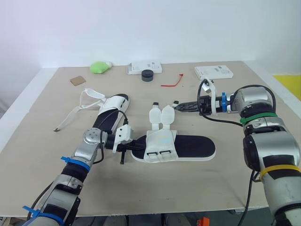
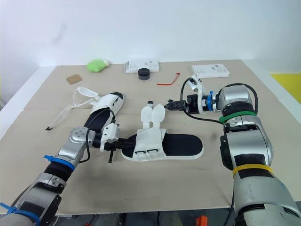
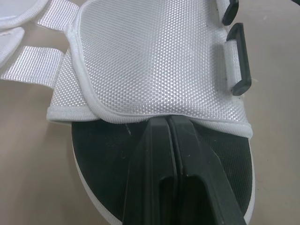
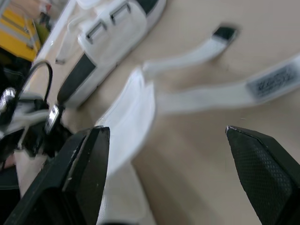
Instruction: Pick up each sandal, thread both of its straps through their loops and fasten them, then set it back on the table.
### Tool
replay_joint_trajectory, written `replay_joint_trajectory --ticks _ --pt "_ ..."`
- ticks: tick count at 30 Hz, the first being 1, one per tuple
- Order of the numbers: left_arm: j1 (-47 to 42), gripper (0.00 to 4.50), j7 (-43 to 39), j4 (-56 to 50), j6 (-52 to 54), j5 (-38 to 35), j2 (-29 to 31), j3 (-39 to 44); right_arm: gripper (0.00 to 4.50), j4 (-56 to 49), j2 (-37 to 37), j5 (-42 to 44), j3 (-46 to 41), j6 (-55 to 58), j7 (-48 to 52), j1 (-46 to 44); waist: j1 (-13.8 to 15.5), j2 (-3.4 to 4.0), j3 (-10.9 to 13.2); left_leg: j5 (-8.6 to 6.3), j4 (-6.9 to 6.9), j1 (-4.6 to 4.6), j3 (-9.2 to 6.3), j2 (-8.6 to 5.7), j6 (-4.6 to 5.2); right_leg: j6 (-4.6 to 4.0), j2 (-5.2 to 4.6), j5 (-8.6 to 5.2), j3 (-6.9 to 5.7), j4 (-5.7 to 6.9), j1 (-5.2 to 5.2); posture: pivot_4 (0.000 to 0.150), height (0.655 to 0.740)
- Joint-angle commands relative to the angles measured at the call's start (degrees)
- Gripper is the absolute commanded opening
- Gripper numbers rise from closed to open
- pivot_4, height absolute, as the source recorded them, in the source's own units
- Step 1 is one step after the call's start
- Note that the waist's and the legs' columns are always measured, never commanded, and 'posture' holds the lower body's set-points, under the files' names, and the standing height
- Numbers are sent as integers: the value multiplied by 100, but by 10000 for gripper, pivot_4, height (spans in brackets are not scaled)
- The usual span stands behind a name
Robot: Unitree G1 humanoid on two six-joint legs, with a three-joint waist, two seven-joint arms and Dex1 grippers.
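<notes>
On the desk (image 1: 225, 188) centre lies the sandal (image 1: 193, 147), straps (image 1: 162, 115) flopped open toward the far side, a second sandal (image 1: 110, 110) just beyond on the left. Low from the left, forearm nearly flat, the left hand (image 1: 139, 147) has its tips on the sole's end; the right hand (image 1: 177, 108) reaches in level, pointing at the strap ends. Left wrist view: fingers (image 3: 159, 154) pressed together on the footbed at the edge of the upper (image 3: 159, 61), pinning rather than gripping, loops (image 3: 239, 61) off to one side. Right wrist view: fingers (image 4: 79, 168) wide apart, a strap between them. Best bet: pin the sole, pinch one strap near its tip, feed it straight through.
</notes>
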Motion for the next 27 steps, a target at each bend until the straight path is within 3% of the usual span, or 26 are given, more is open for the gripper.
replay_joint_trajectory --ticks 1,15,27 --pt "524 0 69 620 285 699 58 -640 42480 243 135 -175 -45 -188 87 -277 -4 2 -1 0 2 0 0 0 0 1 0 1 0 0 0 1500 7400" --pt "580 0 113 516 346 665 76 -634 42480 635 569 -23 -960 -466 -249 -537 -7 3 -2 2 6 1 -3 -3 3 5 0 3 3 2 9 1500 7400" --pt "610 0 129 429 381 674 134 -631 42480 577 416 -286 -849 -449 122 -425 -19 4 -3 2 5 1 -5 -4 3 5 2 3 4 2 9 1500 7400"
